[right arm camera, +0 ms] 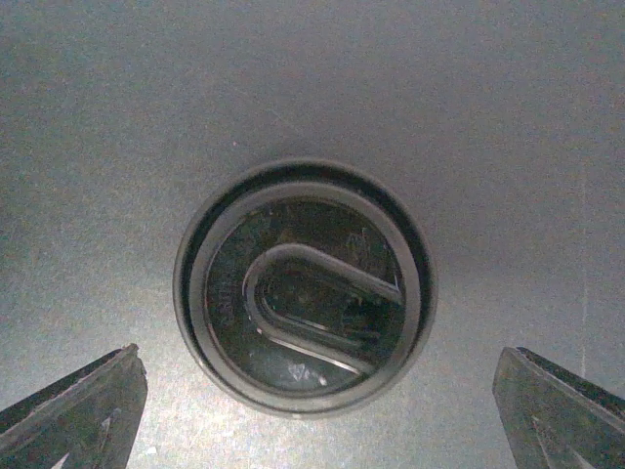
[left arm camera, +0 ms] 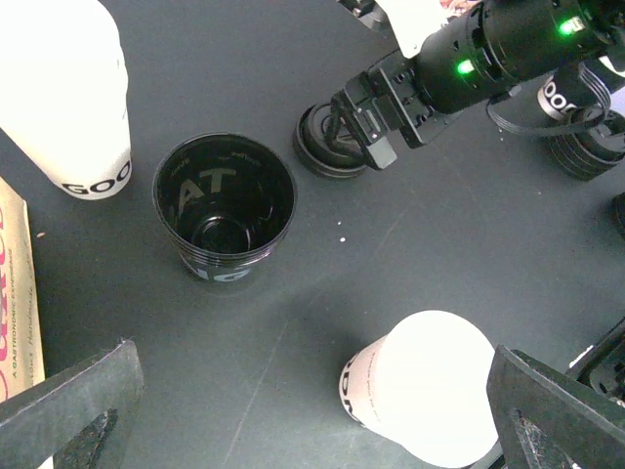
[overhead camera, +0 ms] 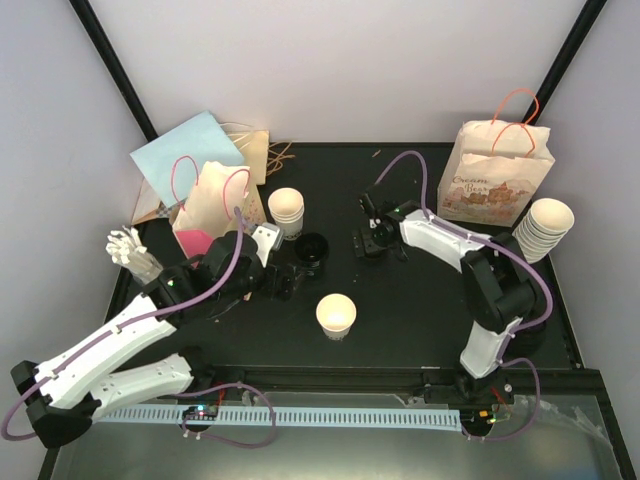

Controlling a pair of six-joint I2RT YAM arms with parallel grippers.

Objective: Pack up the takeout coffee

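Nothing is packed yet: the black cup (left arm camera: 225, 210) stands lidless mid-surface, a black lid (right arm camera: 305, 288) lying nearby beneath the wide-open right end effector (right arm camera: 314, 391); the left end effector (left arm camera: 317, 401) gapes too, empty.

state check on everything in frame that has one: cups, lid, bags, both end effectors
black cup: upright, empty, no lid
lid: flat on table, on no cup, ungripped
single white cup: standing, no lid
left cup stack: nested, standing
right cup stack: nested, standing
left bag: standing, handles up
right bag: standing, handles up
left end effector: open, empty
right end effector: open, over lid, empty
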